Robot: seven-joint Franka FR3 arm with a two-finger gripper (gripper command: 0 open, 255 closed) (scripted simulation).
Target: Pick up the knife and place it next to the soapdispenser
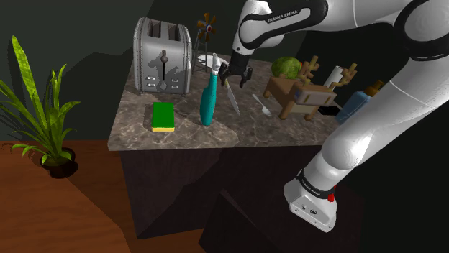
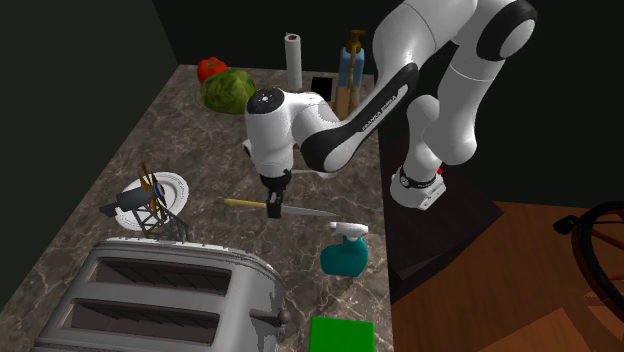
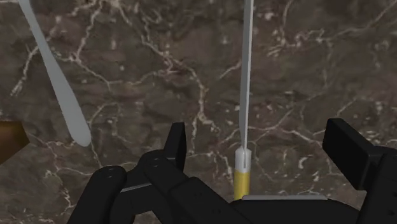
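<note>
The all-black two-finger end effector (image 3: 261, 137) hangs low over the dark brown marble tabletop (image 3: 159, 63) with white veins, its fingers (image 3: 177, 145) standing well apart. Between them lies the knife (image 3: 245, 95), a slim silver blade on a short yellow handle. It is seen edge-on from the wrist, the handle nearest the palm and the blade running straight away from it. Neither finger touches the knife; it sits somewhat closer to one finger than the other.

In the second exterior view the end effector (image 2: 276, 207) stands right over the join of handle and blade, with the knife (image 2: 305, 212) lying flat across the tabletop (image 2: 200, 150).

From the shoulder view the knife (image 1: 232, 97) lies just beside a tall teal spray bottle (image 1: 208, 100), with a white spoon (image 1: 265, 108) near its other side. The soap dispenser (image 1: 355, 106), a blue bottle with a brown pump top, stands well apart from the knife at the shoulder view's right, beyond a wooden rack (image 1: 298, 90)
</note>
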